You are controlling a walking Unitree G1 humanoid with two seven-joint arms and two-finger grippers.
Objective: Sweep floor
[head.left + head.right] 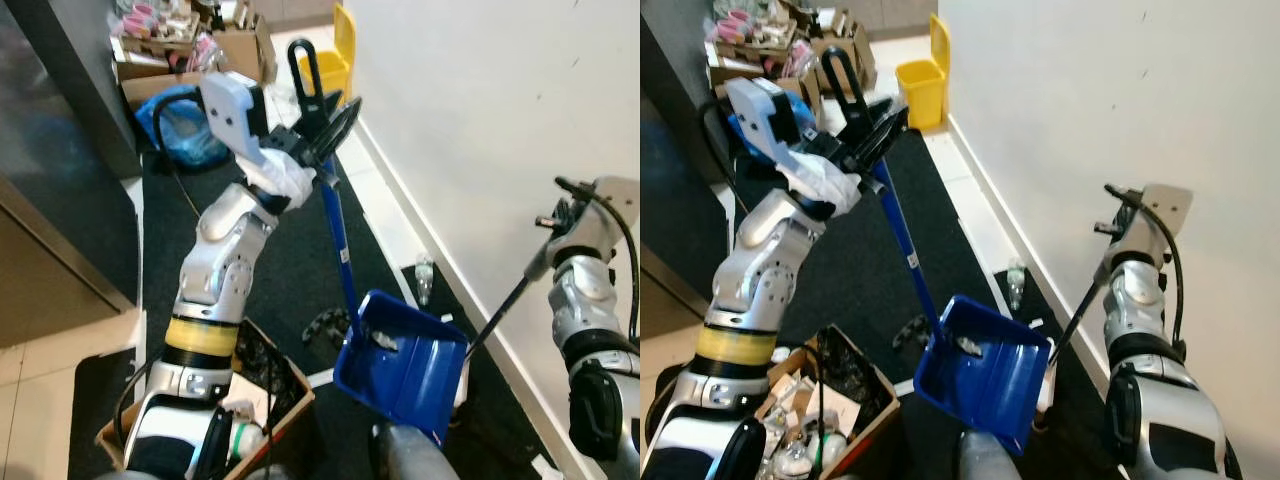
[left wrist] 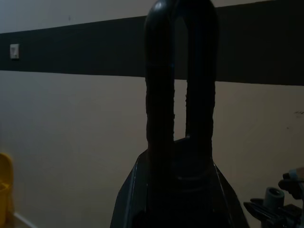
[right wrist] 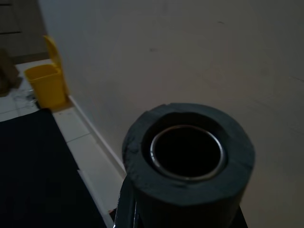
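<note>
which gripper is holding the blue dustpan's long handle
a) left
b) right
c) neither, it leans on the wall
a: the left gripper is closed around the black loop at the top of the blue dustpan handle, while the right gripper holds a thin dark pole.

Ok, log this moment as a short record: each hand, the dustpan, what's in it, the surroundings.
left hand: raised, shut on the black loop handle atop the blue pole
dustpan: blue dustpan lifted and tilted over the dark mat
contents: small pale scrap inside the pan
right hand: near the white wall, holding a thin dark broom stick that slants down toward the pan
nearby: yellow bin by the wall, cardboard box of clutter at the robot's left, plastic bottle at the baseboard
</note>
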